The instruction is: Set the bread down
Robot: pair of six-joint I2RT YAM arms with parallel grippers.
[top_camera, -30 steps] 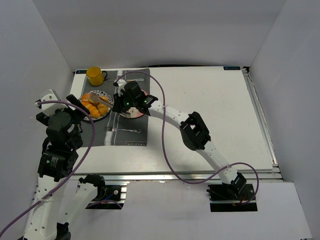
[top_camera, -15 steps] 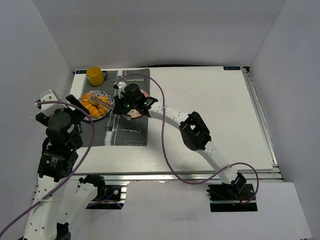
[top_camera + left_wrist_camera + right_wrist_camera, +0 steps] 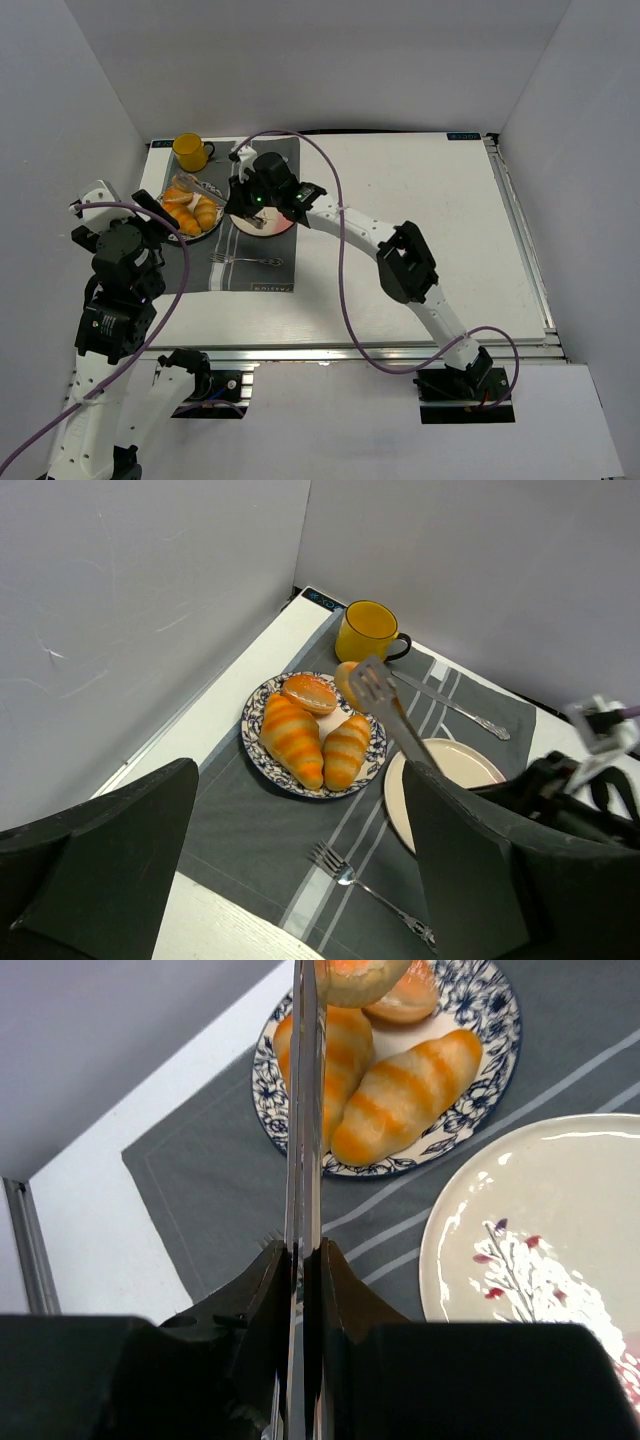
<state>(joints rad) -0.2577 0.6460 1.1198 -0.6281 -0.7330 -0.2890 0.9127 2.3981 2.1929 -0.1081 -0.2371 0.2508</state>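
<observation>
Right arm (image 3: pixel 350 228) stretched across the bench (image 3: pixel 450 220), right tool (image 3: pixel 305 1260) clamped on tongs (image 3: pixel 402 718) whose tip reached the bun (image 3: pixel 345 678) at the far rim of a patterned plate (image 3: pixel 262 758); left tool (image 3: pixel 300 810) gaped empty, left arm (image 3: pixel 120 270) folded.

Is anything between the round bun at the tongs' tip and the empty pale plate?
Nothing visible does. The bread is at the tip of the tongs in the right gripper, at the patterned plate's far edge. The pale plate lies just beside, bare; the striped rolls lie low, beside that line.
</observation>
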